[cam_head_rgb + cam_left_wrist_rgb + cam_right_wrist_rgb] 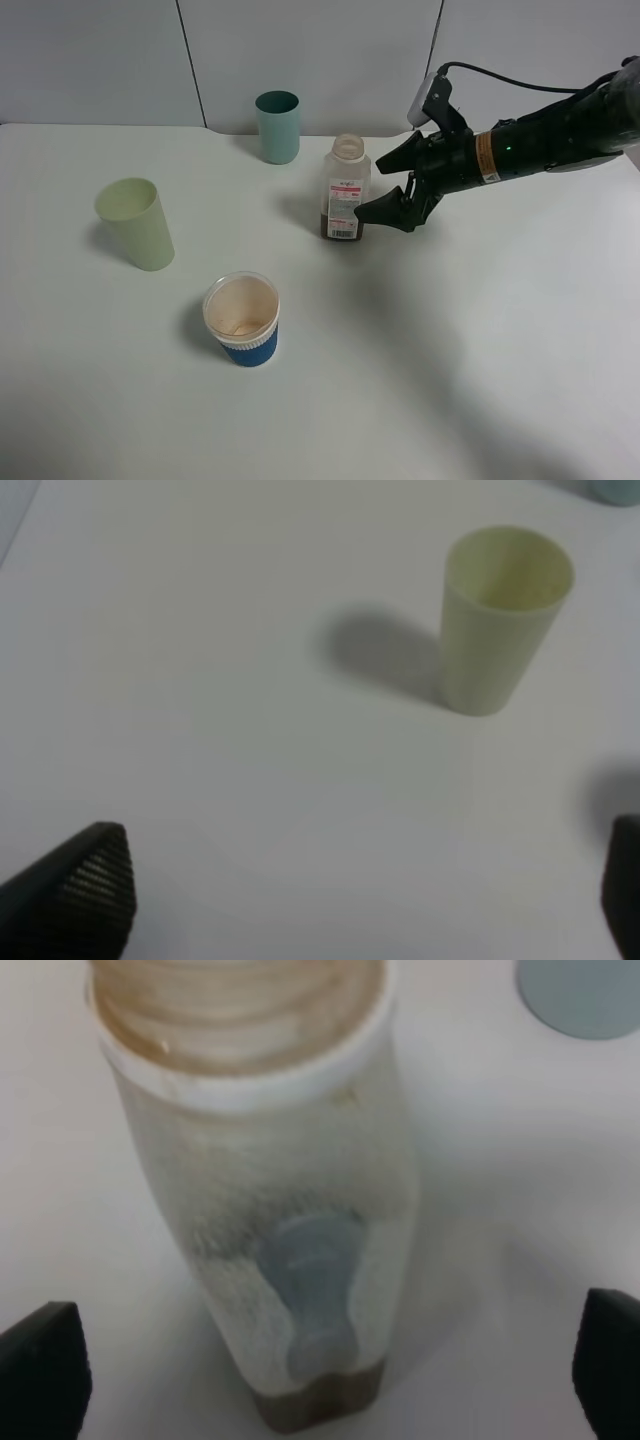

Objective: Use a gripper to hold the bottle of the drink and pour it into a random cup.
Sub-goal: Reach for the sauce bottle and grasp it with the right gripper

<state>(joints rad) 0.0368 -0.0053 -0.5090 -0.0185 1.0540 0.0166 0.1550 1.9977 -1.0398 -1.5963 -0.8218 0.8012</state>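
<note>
Standing wide open, the right gripper (372, 190) has its jaws just short of the bottle (346, 195), with neither touching it as far as the right wrist view shows. The bottle sits upright on its own base ahead of the jaws, uncapped. The jaws are at label height, which suits a sideways hold that would let the wrist tip the neck over a rim. Only a thin band of brown drink (330, 225) lies at the bottom, and standing upright keeps that remainder in. The cup (248, 350), with its blue lower band and brownish inside, stands well apart from the jaws, out past the bottle. Whether it holds liquid cannot be told. Judging by the low level in the bottle, most of the pouring may be done.

The left gripper (360, 880) also stands open with nothing between its jaws. A pale green cup (505, 620) lies well ahead of it.

The table (480, 350) is plain white and matte, with soft shadows beside each cup. A teal cup (277, 127) stands behind the bottle, away from both jaws. Behind it rise pale grey wall panels (100, 60) with dark seams.
</note>
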